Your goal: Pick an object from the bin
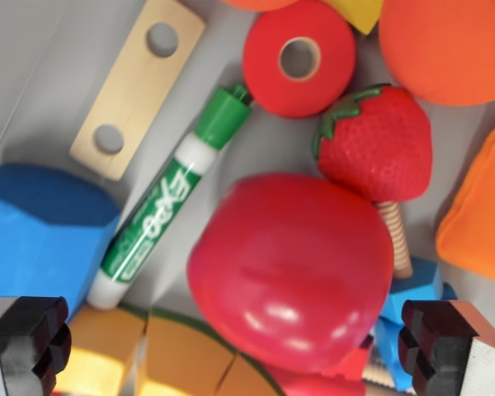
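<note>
While the tool (247, 346) hangs spread wide, gripping nothing, a glossy round red apple (293, 272) sits between its black pads (33, 334) in the grey bin (33, 74). Crowding it: bumpy strawberry (378, 142), green marker (169, 202) (Expo), flat wooden two-hole block (137, 87), red ring (299, 56), blue block (41, 235).

The apple (293, 268) sits in the middle. On its left lies the marker (172, 198), with the wood bar (138, 85) further left. Just above the apple's right side is the strawberry (379, 144); the ring (299, 56) is above that.
</note>
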`<state>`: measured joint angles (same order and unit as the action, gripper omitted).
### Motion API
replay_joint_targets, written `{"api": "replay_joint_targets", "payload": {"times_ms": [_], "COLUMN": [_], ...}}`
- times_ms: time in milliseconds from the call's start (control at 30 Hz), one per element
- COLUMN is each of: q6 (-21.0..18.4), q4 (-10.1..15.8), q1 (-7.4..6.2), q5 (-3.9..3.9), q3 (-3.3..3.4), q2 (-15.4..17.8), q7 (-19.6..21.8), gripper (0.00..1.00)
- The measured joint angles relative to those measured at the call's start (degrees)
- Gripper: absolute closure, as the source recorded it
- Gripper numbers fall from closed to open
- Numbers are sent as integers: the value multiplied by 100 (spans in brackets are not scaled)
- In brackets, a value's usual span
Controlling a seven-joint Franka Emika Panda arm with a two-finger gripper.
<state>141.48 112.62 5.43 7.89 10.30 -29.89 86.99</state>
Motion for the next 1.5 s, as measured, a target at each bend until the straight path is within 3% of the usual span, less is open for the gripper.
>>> {"api": "replay_joint_targets", "payload": {"times_ms": [333, 633, 800, 1400, 1433, 1500], "q6": [176, 490, 557, 557, 557, 557], "q4": [-232, -340, -417, -417, -417, -417], "q1": [96, 137, 162, 162, 162, 162], "q5": [263, 386, 426, 426, 426, 426], "q3": [102, 47, 5, 5, 5, 5], "q2": [-454, -884, -938, -938, -938, -938], "q7": [484, 490, 477, 477, 477, 477], "gripper": [0, 0, 0, 0, 100, 100]}}
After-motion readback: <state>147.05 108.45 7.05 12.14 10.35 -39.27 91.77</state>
